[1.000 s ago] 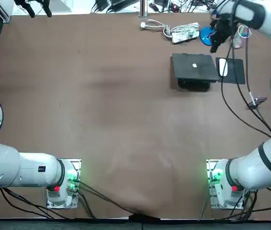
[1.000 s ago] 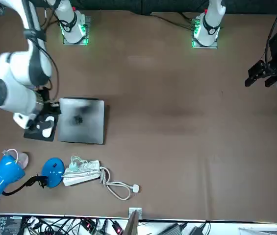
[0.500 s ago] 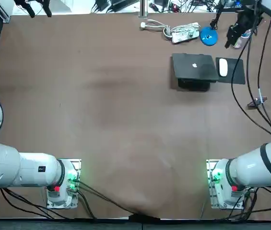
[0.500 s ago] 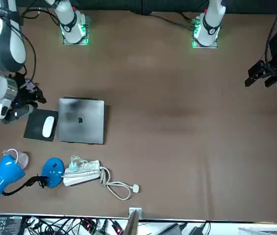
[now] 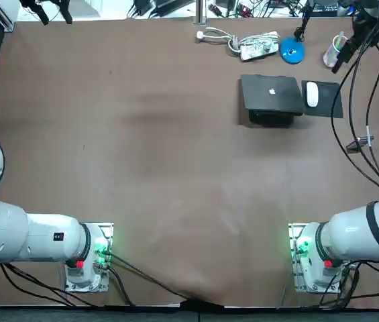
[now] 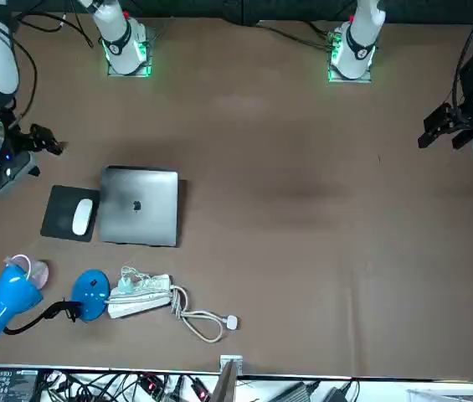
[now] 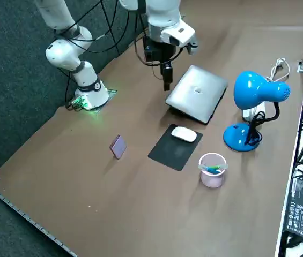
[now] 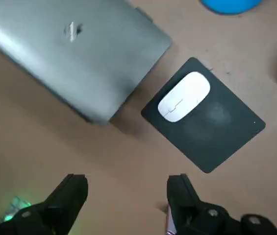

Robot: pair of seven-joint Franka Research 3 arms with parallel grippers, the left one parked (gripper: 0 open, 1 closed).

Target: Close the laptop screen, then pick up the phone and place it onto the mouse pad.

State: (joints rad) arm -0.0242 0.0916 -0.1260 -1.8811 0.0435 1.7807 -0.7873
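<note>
Change: the right gripper [image 7: 167, 84] no longer hangs over the laptop [image 5: 273, 92] and mouse pad [image 5: 331, 107] as it did a second ago; it has lifted clear and swung out to the robot's right, high over the bench [image 5: 176, 134]
Fingers [image 8: 74, 196]: spread apart, nothing held; the wrist view shows only bare bench in the gap between them
Laptop: lid down flat, logo up, lying out ahead of the fingertips and not touched by them
Mouse pad: just beside the laptop, also ahead of the fingertips; the mouse [image 5: 312, 94] sits on the half nearer the laptop, the other half is bare
Phone [image 7: 118, 146]: on open bench, apart from the pad on its side away from the laptop, nearer the robot's end; well apart from the fingers and not beneath them; it looks propped at a tilt, not flat, though I cannot be sure; a pale edge beside one finger in the wrist view may be it, cannot tell
Meaning: closing step judged done; the pull-away reads as the start of the move to the phone, so pick and place are both left
Next: bring the open fingers over the phone, line them across its narrow width, descend
Risk: a thin tilted phone may tip or slide at first touch; on placing, the mouse leaves only the bare half of the pad free
Others: lamp [image 7: 256, 91], cup [image 7: 212, 170] and power strip [image 5: 256, 45] sit beyond the pad and laptop, farther from the fingers than either, and look to be out of the path
</note>
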